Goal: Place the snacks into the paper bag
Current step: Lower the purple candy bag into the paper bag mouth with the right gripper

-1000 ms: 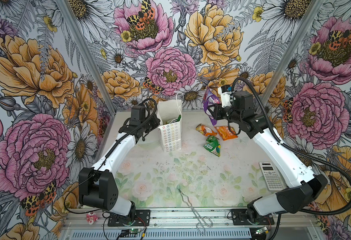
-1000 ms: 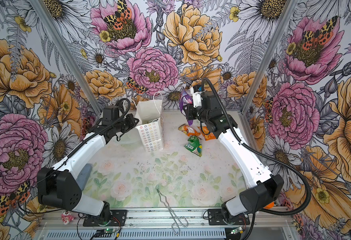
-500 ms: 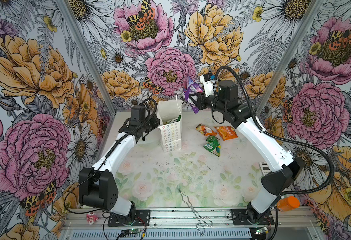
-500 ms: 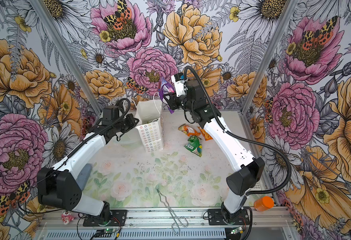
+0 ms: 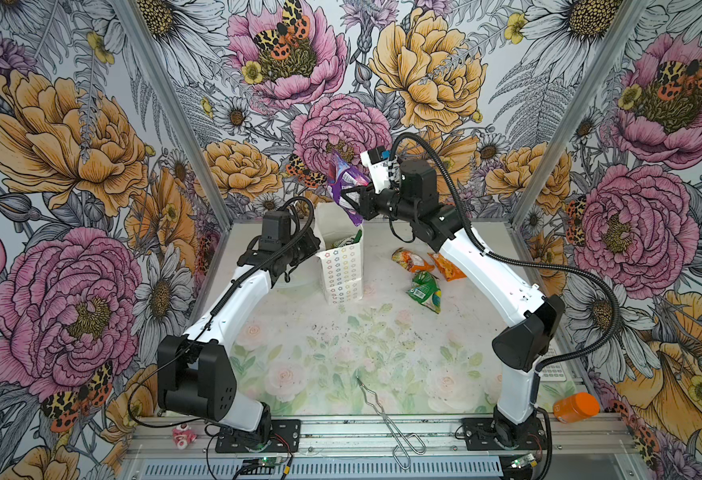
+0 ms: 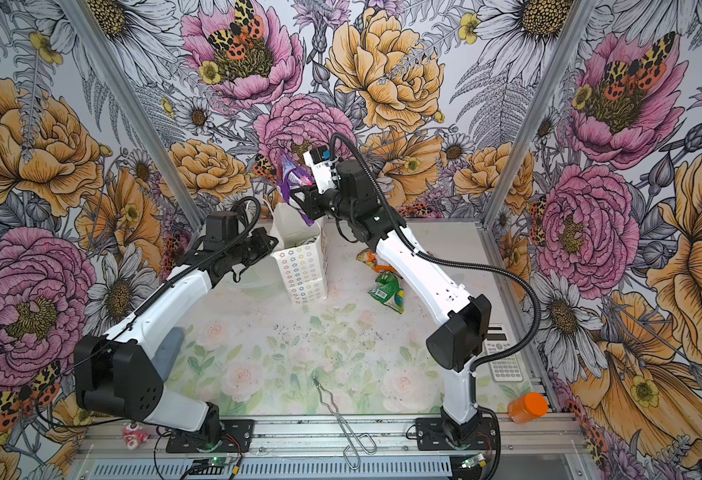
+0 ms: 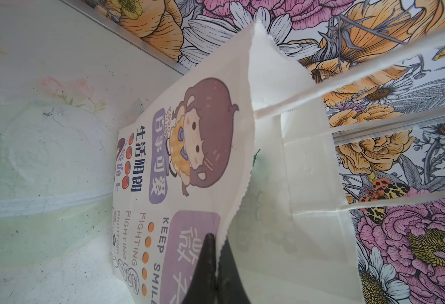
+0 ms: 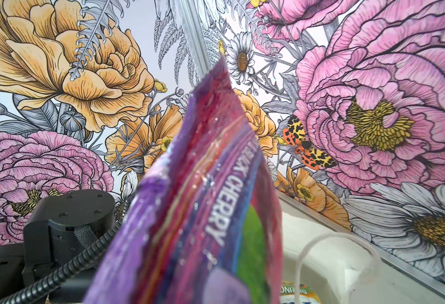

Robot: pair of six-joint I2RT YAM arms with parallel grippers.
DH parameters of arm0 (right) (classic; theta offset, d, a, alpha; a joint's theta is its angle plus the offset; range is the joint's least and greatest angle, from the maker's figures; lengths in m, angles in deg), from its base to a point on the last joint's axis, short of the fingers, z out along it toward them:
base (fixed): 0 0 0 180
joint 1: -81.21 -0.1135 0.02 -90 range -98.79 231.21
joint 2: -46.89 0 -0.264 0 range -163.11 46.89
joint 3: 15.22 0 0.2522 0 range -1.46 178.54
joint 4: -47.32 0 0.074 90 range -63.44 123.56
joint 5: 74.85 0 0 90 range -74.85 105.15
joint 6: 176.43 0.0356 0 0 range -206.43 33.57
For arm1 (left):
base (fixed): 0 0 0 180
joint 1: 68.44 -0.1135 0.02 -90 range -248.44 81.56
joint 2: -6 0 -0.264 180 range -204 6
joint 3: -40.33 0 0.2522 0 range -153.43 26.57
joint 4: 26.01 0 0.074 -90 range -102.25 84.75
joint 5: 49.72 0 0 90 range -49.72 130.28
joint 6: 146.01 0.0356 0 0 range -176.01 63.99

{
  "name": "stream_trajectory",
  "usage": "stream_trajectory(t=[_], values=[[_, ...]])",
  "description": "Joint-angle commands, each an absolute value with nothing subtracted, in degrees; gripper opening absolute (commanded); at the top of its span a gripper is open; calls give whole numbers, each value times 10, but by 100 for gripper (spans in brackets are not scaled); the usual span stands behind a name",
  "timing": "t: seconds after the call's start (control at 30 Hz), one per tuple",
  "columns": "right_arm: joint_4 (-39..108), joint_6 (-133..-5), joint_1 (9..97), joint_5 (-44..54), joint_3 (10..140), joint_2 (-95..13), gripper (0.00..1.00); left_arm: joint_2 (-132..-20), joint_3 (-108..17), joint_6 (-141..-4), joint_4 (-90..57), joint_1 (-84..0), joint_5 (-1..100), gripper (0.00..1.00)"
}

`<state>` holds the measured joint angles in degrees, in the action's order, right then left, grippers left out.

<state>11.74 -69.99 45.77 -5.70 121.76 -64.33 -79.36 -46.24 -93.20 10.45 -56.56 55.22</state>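
Note:
The white paper bag [image 5: 342, 270] [image 6: 304, 272] stands upright at the back of the table, its mouth open. My left gripper [image 7: 217, 247] [image 5: 311, 244] is shut on the bag's rim [image 7: 238, 189], one finger outside and one inside. My right gripper [image 5: 354, 200] [image 6: 300, 200] is shut on a purple-pink snack packet [image 5: 343, 185] [image 6: 292, 178] [image 8: 203, 210], which hangs just above the bag's mouth. Some snacks lie inside the bag [image 5: 351, 239] [image 8: 293, 294]. Two orange packets [image 5: 409, 259] [image 5: 447, 271] and a green one [image 5: 426, 291] [image 6: 388, 291] lie on the table right of the bag.
Metal tongs [image 5: 386, 415] lie near the front edge. An orange bottle [image 5: 575, 407] and a calculator [image 6: 503, 359] sit at the front right. A pink-white toy [image 5: 183, 436] rests on the front rail. A clear plastic lid [image 7: 44, 158] lies beside the bag.
My right arm has carried the purple-pink packet leftward, from above the loose snacks to over the bag's mouth. The left arm and the bag have not moved.

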Motion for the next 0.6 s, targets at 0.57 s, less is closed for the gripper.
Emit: stream_trajectory(t=[0.57], values=[[149,-700,446,-39,1284,-731,0,-774,-461,-933,99,-568,564,0]])
